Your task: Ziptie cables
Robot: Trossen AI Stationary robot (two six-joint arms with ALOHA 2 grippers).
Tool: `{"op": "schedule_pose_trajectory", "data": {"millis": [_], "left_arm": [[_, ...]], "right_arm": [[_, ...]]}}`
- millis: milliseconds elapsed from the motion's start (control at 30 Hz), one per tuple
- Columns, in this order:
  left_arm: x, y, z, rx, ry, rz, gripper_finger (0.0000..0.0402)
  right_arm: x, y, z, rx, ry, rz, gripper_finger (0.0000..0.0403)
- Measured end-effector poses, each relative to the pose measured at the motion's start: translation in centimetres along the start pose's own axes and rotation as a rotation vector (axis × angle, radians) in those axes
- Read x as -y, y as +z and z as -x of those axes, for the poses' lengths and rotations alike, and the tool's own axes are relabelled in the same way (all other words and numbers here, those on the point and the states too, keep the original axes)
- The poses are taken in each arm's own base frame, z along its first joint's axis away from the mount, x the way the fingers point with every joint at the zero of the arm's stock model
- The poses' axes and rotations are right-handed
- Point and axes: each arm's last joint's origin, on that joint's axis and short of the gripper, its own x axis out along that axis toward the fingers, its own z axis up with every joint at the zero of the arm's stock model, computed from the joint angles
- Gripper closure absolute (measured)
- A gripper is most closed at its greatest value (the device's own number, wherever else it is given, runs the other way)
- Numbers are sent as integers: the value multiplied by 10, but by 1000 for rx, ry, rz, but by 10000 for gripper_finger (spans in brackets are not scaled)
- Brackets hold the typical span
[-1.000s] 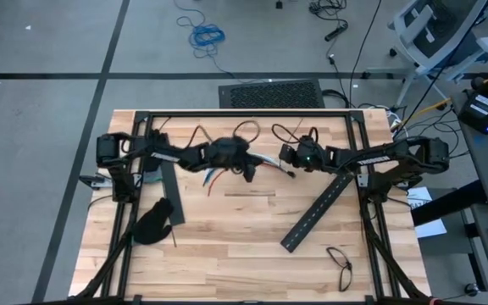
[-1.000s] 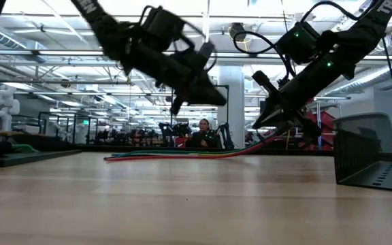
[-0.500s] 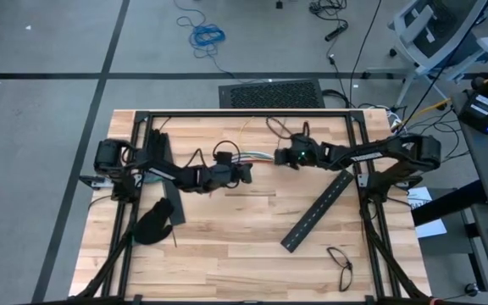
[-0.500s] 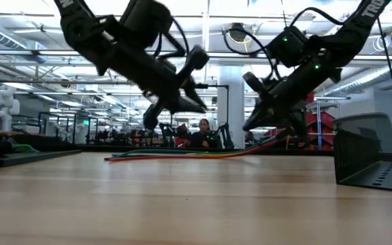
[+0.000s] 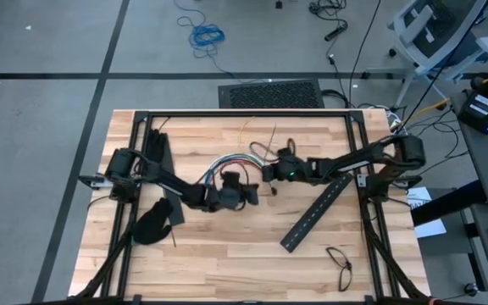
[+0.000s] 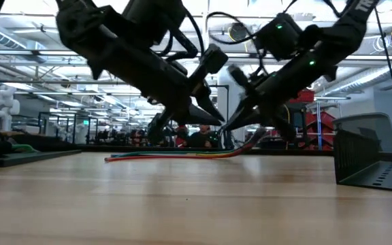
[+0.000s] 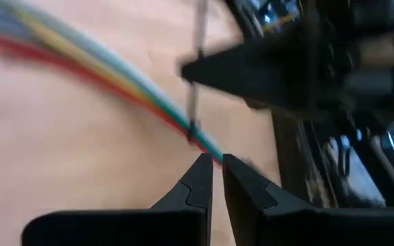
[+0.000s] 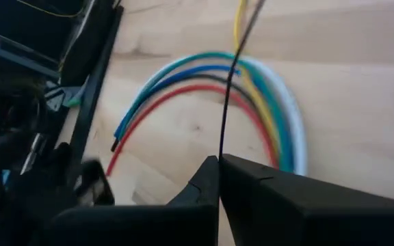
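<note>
The cables (image 5: 227, 161) lie in a coloured arc on the table's middle, seen also in the right wrist view (image 8: 272, 102) and the low view (image 6: 175, 155). A thin dark ziptie (image 8: 226, 102) crosses them but is not looped round the bundle (image 7: 191, 130). My right gripper (image 5: 269, 175) is shut on the ziptie's strip just above the bundle. My left gripper (image 7: 216, 160), coming from the left (image 5: 252, 193), has its fingertips almost together, with nothing seen between them, near the ziptie's lower end. My right gripper pinches the ziptie's strip (image 8: 222, 140) between its two fingertips, slanting down from the table's right. The strip runs straight on from the tips, across the cables, and its lower part hangs free. My left gripper's tips stand at the bundle; whether they touch it I cannot tell.
A long black slotted bar (image 5: 316, 212) lies slanted at the right, another (image 5: 166, 188) at the left beside a black glove (image 5: 151, 224). Glasses (image 5: 339, 264) lie near the front right corner. The right-hand bar (image 6: 373, 156) stands at the low view's right.
My left gripper has swung toward the table's near edge, sunk lower and rolled about its own line. My right gripper has moved toward the table's left and a little nearer, so the two now meet over the cables, which stay on the table.
</note>
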Motion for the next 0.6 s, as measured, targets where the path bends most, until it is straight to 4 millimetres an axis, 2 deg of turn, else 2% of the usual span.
{"op": "schedule_pose_trajectory", "data": {"millis": [133,267,433,600], "left_arm": [[7,-21,16,-44,-22,-14,368],[1,-37,29,-50,1,-66,368],[-5,-42,30,-159,21,-243,356],[-11,-32,21,-179,32,-368,306]], "right_arm": [[-14,-15,-23,-3,-22,25,403],[-26,-21,-42,-13,-18,48,403],[-28,-17,-40,-68,-15,138,403],[-29,-17,-28,-197,45,285,403]]}}
